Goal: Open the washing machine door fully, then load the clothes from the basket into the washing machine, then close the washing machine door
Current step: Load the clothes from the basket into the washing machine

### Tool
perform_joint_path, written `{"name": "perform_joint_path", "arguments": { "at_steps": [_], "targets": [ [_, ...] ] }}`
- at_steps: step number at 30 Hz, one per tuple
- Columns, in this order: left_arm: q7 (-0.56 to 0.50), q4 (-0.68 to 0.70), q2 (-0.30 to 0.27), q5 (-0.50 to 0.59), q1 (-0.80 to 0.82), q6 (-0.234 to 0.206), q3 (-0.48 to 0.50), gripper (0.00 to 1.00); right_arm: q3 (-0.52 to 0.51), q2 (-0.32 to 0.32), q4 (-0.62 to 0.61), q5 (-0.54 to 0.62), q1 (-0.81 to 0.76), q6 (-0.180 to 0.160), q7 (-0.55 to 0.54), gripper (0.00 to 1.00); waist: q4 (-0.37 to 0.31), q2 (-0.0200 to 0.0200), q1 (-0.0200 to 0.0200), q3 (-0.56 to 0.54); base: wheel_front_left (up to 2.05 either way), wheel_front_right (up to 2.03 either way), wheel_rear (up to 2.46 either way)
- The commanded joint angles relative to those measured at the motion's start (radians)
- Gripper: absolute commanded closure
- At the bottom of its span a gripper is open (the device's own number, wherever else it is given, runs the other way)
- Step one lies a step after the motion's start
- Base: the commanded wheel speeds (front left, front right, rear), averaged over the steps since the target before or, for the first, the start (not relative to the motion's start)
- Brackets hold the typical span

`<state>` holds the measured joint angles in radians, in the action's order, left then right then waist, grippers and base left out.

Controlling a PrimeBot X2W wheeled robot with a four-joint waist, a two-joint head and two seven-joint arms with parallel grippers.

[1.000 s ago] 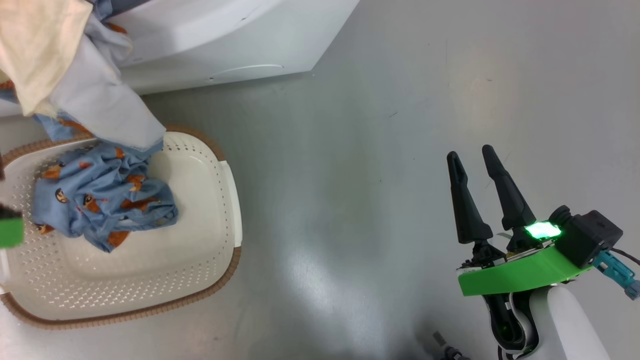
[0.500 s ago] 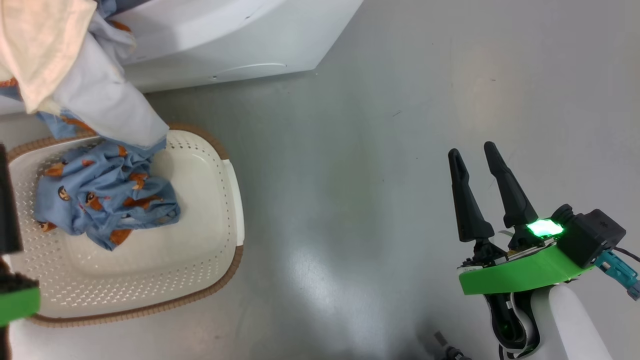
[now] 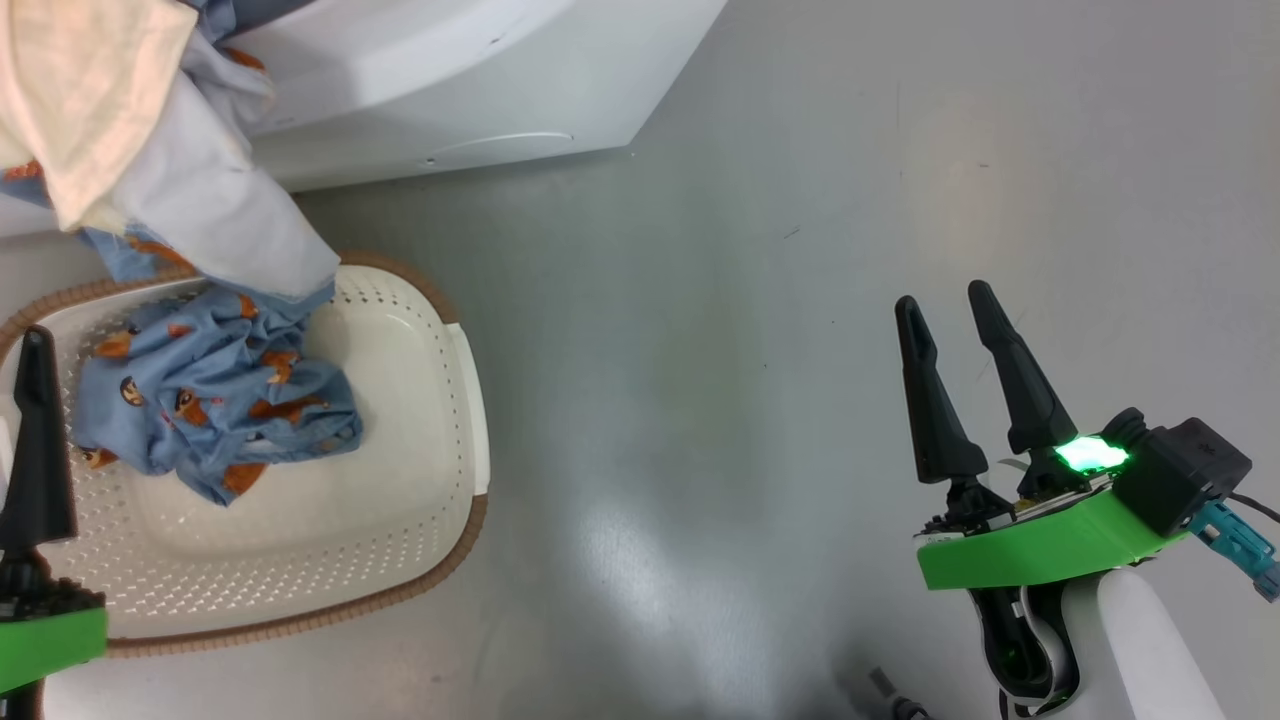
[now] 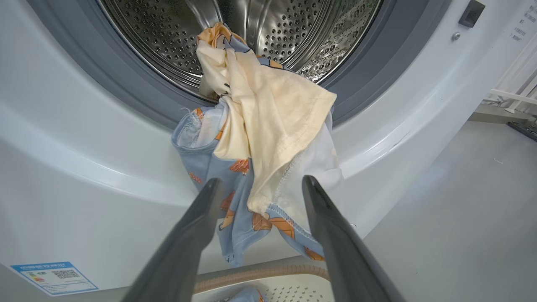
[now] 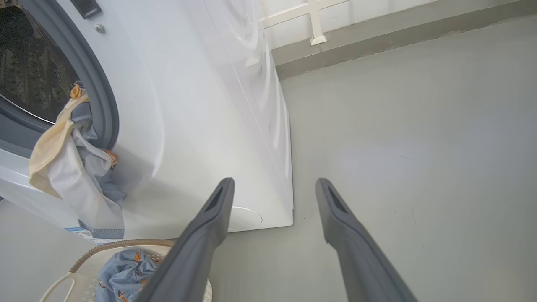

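- Far left on the white front panel, low down, we see a blue energy sticker point(image 4: 54, 277).
- The basket point(image 3: 300, 540) sits on the floor point(image 3: 760, 380) just in front of the washing machine point(image 3: 430, 80), at the left of the head view. A crumpled blue printed piece point(image 3: 210, 400) lies in its left half.
- More clothes point(image 4: 268, 126) hang out of the steel drum point(image 4: 277, 29). They drape over the grey gasket point(image 4: 126, 88) and down the white front, a cream piece on top with pale grey and blue printed cloth under it. Their lower hem ends just above the basket's far rim, and the bundle lies across the lower lip of the drum mouth.
- A round service flap point(image 5: 245, 218) shows at the machine's lower right corner, and grey floor runs on to the right of it.
- Our left gripper point(image 4: 261, 180) points at the hanging bundle from the near side, its fingers spread apart with nothing between them. In the head view, one of its fingers stands over the basket's left edge.
- Our right gripper point(image 3: 942, 298) hovers over the floor well to the right of the basket and the machine. Its fingers point away from us, parted and empty.
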<state>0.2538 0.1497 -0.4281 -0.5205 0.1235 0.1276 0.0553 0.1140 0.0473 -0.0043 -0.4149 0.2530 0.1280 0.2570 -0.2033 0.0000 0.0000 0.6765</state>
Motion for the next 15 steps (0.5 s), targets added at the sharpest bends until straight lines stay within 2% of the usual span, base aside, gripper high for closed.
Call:
{"name": "perform_joint_path", "arguments": {
  "at_steps": [1,9,15],
  "targets": [
    [0.008,0.014,-0.019,0.011,-0.009,0.003,0.031,0.0,0.021,0.003,-0.02,0.007,-0.003,0.003,0.005,0.0,0.0,0.0,0.0,-0.003,0.0,0.0,0.0],
    [0.008,-0.004,-0.027,0.018,-0.006,0.003,0.006,0.0,0.028,0.003,-0.012,0.004,-0.005,0.003,0.005,0.0,-0.005,0.0,0.0,-0.011,0.0,0.0,0.0],
    [0.008,-0.089,-0.056,0.004,0.0,0.003,-0.029,0.0,0.031,0.003,-0.008,0.002,-0.01,0.003,0.005,0.0,-0.01,0.0,0.0,-0.018,0.0,0.0,0.0]
  ]
}}
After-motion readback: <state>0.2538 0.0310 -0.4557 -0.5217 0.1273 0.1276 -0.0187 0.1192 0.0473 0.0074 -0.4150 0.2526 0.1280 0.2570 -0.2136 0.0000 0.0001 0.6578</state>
